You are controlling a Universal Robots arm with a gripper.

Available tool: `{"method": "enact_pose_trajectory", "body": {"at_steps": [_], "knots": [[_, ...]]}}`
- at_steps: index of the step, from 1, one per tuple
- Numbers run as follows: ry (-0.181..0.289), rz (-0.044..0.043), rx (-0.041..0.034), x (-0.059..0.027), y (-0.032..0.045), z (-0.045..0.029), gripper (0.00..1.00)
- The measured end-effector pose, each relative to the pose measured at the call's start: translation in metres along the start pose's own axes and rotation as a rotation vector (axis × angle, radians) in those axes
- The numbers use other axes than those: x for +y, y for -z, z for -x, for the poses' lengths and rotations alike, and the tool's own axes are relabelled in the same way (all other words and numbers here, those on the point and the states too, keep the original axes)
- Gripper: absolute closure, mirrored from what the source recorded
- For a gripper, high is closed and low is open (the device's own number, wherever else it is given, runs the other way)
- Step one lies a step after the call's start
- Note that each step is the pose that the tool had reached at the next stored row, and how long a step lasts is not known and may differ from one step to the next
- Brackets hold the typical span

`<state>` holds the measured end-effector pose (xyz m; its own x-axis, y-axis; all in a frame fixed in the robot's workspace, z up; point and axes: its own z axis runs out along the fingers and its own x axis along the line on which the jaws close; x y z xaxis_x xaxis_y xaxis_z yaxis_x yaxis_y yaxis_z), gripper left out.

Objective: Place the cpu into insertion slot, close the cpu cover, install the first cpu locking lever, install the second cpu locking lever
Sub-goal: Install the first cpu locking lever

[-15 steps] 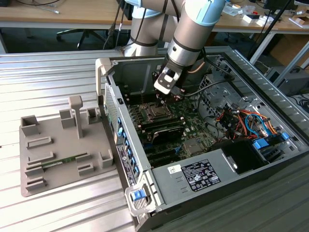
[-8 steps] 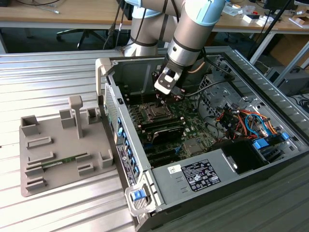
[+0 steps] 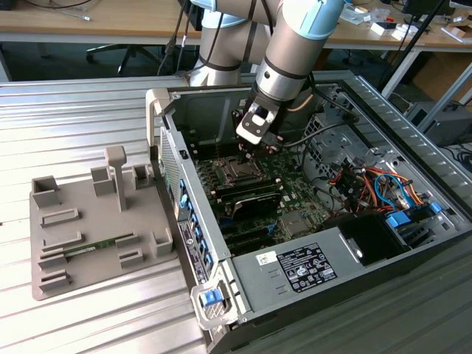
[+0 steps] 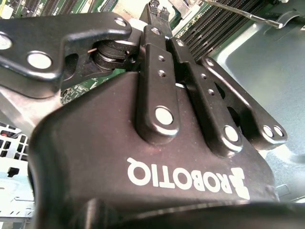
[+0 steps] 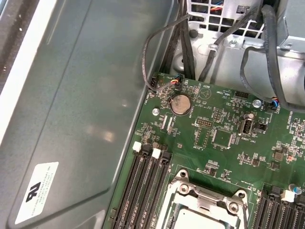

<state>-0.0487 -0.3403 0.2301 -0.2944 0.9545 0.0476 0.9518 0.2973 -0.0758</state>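
Observation:
The gripper (image 3: 251, 150) hangs inside the open computer case, just above the far right corner of the insertion slot (image 3: 237, 171) on the green board. In the second wrist view its black fingers (image 4: 153, 43) lie pressed together, tips (image 4: 158, 10) over the board, nothing visible between them. A thin silver locking lever (image 4: 243, 13) with a bent end stands free beside the tips, over the memory slots. In the first wrist view the cpu cover (image 5: 190, 191) lies flat on the slot, and the cpu (image 5: 202, 223) shows pale through its square hole.
Long black memory slots (image 5: 143, 191) flank the socket. Black cables (image 5: 190, 43) and a metal drive cage crowd the case's right side. Coloured cables (image 3: 361, 184) and a power supply (image 3: 295, 269) fill the case's near right. A grey fixture tray (image 3: 88, 228) lies on the exterior view's left.

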Motion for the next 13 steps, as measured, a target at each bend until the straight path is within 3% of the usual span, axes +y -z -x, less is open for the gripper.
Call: {"method": "enact_pose_trajectory", "body": {"at_steps": [13], "knots": [[0.022,-0.001,-0.0017,0.0,0.0,0.0,0.9]]}}
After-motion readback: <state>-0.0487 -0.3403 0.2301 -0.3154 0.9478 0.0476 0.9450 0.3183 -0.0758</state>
